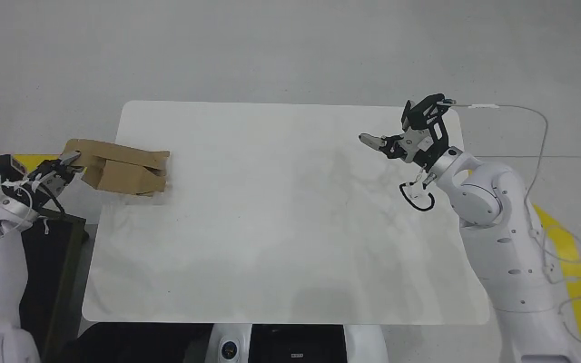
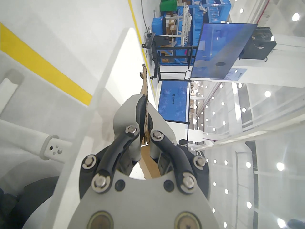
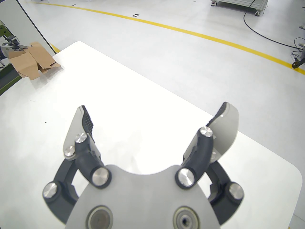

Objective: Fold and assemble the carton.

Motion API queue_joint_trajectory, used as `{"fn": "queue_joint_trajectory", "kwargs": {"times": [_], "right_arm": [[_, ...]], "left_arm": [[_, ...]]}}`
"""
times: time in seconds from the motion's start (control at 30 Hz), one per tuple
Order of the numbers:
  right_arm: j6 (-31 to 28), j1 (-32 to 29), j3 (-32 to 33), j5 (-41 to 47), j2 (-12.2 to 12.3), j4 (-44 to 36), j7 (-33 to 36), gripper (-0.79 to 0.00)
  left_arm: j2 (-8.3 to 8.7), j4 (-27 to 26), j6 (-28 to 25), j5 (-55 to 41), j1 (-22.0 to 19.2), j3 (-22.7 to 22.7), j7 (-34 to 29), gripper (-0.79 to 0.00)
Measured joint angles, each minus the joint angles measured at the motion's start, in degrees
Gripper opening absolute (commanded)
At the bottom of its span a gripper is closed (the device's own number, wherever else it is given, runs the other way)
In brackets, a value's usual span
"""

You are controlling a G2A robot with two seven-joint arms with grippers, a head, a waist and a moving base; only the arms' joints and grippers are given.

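A flattened brown carton (image 1: 123,168) is held up over the far left edge of the white table (image 1: 281,236), partly overhanging it. My left gripper (image 1: 65,167) is shut on the carton's outer edge; in the left wrist view the cardboard edge (image 2: 145,101) runs between the closed fingers (image 2: 139,110). My right gripper (image 1: 392,130) hovers over the table's right rear part, open with nothing in it, fingertips (image 3: 83,117) spread wide. From the right wrist view the carton (image 3: 31,59) is far off at the table's other end.
A black stand or bin (image 1: 45,272) sits beside the table's left edge under the left arm. A thin cable (image 1: 517,113) runs off the right arm. Yellow floor lines (image 3: 190,34) cross the floor beyond the table.
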Motion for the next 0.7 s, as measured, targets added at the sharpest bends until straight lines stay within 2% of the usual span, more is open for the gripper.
{"fn": "queue_joint_trajectory", "kwargs": {"times": [0.27, 0.5, 0.7], "right_arm": [[0.0, 0.0, 0.0, 0.0, 0.0, 0.0, 0.0, 0.000], [0.0, 0.0, 0.0, 0.0, 0.0, 0.0, 0.0, 0.000], [0.0, 0.0, 0.0, 0.0, 0.0, 0.0, 0.0, 0.000]], "left_arm": [[-0.29, -5.1, -1.4, -1.3, -3.8, 2.3, -3.0, -0.785], [-1.58, -7.8, -3.0, -1.4, -9.5, 8.1, -5.5, -0.785], [-2.99, -9.6, -4.1, 0.5, -12.3, 14.6, -8.8, -0.785]]}}
